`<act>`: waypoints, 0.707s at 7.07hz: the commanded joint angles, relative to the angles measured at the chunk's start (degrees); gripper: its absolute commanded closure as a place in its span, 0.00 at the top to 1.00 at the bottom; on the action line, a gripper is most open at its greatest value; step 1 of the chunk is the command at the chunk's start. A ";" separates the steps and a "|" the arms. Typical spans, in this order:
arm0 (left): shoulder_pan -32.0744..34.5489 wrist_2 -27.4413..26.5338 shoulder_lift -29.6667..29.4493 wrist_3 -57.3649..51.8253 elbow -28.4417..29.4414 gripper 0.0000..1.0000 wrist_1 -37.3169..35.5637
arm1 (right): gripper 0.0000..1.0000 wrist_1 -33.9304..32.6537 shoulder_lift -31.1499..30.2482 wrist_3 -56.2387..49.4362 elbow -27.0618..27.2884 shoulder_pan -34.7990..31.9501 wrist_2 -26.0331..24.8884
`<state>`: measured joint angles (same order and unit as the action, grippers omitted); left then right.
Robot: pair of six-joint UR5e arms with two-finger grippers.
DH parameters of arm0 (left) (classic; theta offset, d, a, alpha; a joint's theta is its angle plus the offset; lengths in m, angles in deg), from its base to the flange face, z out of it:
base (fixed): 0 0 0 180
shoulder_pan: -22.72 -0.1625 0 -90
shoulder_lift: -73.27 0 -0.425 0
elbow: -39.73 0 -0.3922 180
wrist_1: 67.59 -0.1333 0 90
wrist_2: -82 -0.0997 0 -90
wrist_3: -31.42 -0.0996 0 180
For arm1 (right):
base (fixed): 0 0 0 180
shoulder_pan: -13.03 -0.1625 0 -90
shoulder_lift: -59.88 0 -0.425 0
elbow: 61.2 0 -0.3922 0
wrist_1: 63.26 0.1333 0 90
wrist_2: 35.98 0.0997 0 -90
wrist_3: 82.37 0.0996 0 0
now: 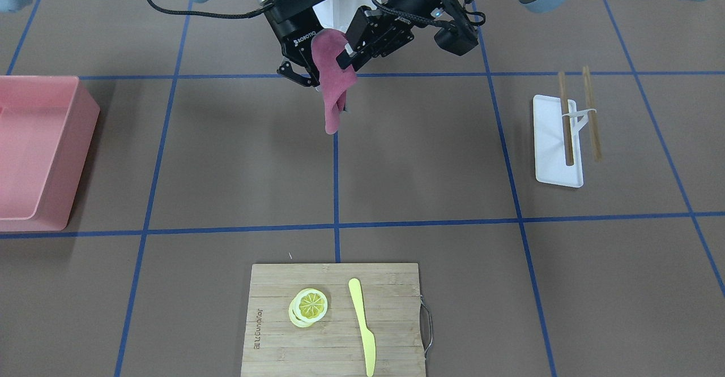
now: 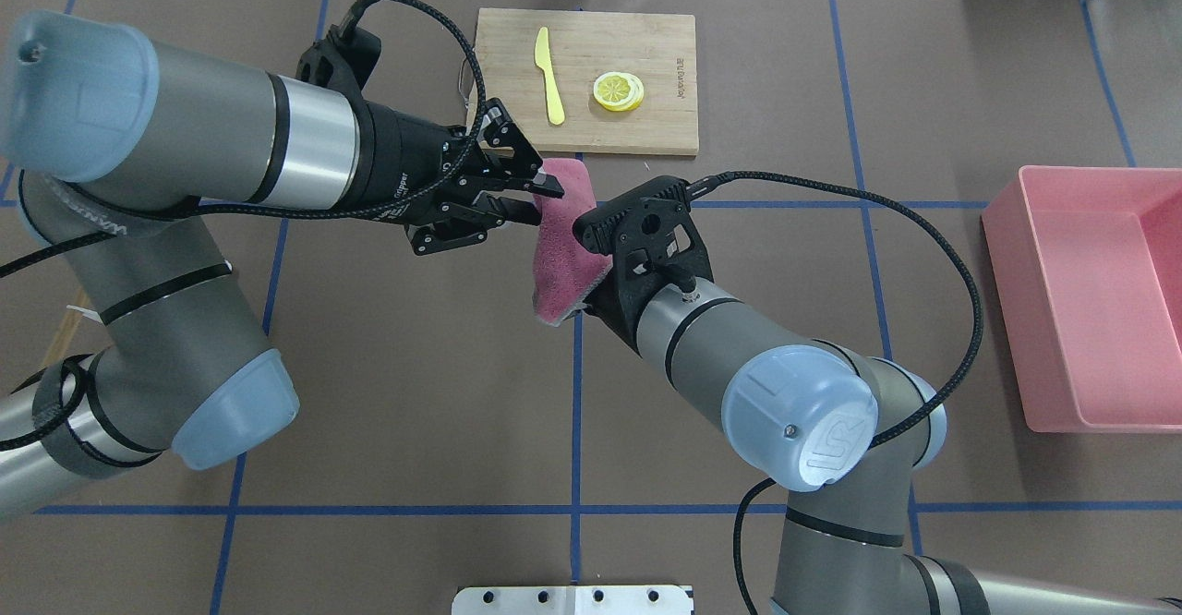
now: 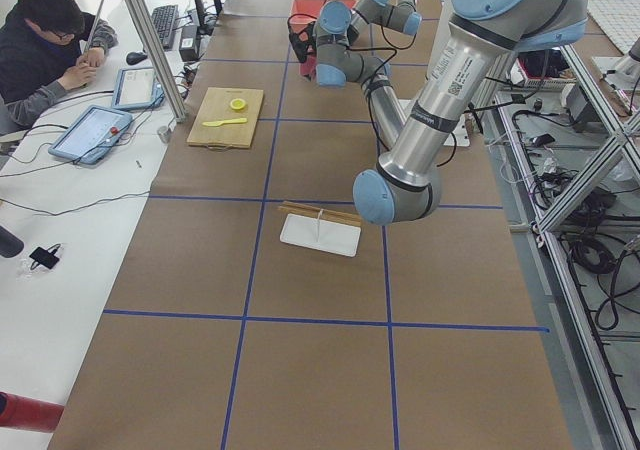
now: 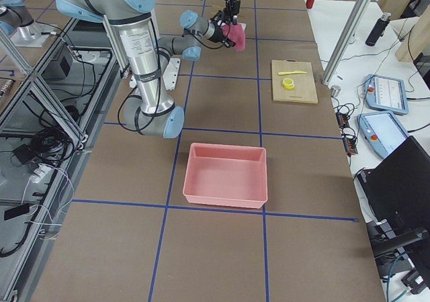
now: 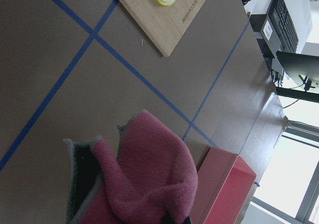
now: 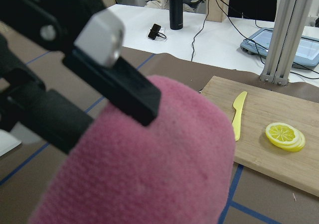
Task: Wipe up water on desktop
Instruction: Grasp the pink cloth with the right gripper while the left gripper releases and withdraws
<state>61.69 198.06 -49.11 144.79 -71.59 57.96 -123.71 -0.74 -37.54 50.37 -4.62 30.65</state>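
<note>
The desktop (image 1: pixel 425 156), brown with blue tape lines, lies beneath a pink cloth (image 1: pixel 334 91) that hangs above it, on the robot's side of the bamboo cutting board (image 1: pixel 391 309). The left gripper (image 2: pixel 543 201) pinches the cloth's upper edge. The right gripper (image 1: pixel 308 77) is against the cloth with its fingers hidden, so its grip cannot be told.

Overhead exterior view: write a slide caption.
Left gripper and right gripper meet at a pink cloth above the desktop, by the cutting board.
</note>
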 commanded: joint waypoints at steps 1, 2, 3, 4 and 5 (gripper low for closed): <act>2.85 0.49 3.27 -9.42 -0.30 0.98 -0.04 | 0.00 0.07 -1.07 0.00 0.92 -0.98 0.26; 5.48 0.58 6.52 -15.58 -0.04 0.98 -0.13 | 0.00 -0.11 -3.51 -0.09 3.36 -1.42 0.52; 9.33 3.45 9.59 -23.12 0.40 0.98 -0.48 | 0.00 -0.11 -5.89 0.00 3.82 -2.64 0.61; 15.90 11.22 12.67 -32.59 2.05 0.98 -0.83 | 0.00 -3.33 -8.35 0.09 3.82 -4.22 0.61; 22.66 17.30 16.62 -43.22 3.64 0.98 -0.83 | 0.00 -10.93 -8.63 0.09 3.82 -5.89 0.61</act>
<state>76.78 208.11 -36.83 113.42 -69.71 57.27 -127.87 -8.16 -37.49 54.09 -8.65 31.24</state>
